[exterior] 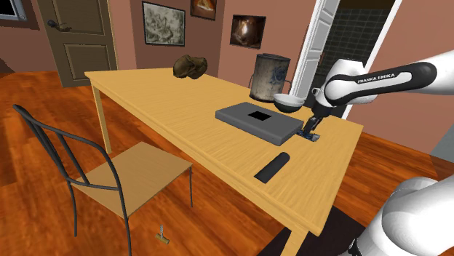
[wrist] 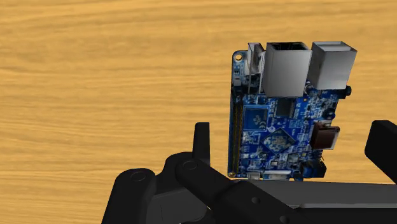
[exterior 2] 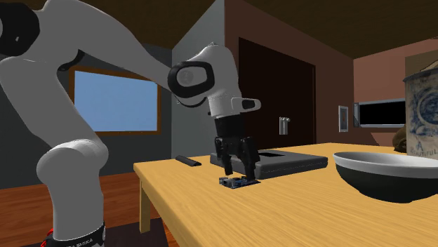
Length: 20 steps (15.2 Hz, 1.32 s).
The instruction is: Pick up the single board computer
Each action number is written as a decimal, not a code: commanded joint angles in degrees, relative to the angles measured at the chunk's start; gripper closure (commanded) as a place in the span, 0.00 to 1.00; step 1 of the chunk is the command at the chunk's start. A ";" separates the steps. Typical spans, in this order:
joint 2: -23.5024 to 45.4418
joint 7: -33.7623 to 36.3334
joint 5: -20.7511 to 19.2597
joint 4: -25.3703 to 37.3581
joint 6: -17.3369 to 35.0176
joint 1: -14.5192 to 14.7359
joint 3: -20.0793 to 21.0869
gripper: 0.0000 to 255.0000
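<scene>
Since its fingers [wrist: 202,143] stand apart either side of the blue single board computer [wrist: 283,127] — touching neither edge — the pincer [exterior 2: 239,173] looks poised to close where it lies flat on the table [wrist: 95,95].

Table [exterior: 182,120] evenly and brightly lit in the shoulder view; second exterior view dimmer, with a window [exterior 2: 116,102] glowing at 9 o'clock.

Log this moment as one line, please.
stage: pre-grasp | gripper: open, low over table | single board computer: between fingers, not clasped, lying on table
</scene>
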 commanded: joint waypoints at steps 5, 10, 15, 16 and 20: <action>0.66 -0.11 -0.06 -0.83 1.52 0.01 -0.37 1.00; 0.76 -0.09 0.00 -0.69 1.47 0.07 -0.35 1.00; -0.26 -0.02 0.12 0.84 -1.06 0.05 0.19 1.00; -0.54 -0.01 0.18 1.41 -1.91 0.06 0.35 1.00; -1.50 -0.01 0.45 3.79 -5.25 0.13 0.97 1.00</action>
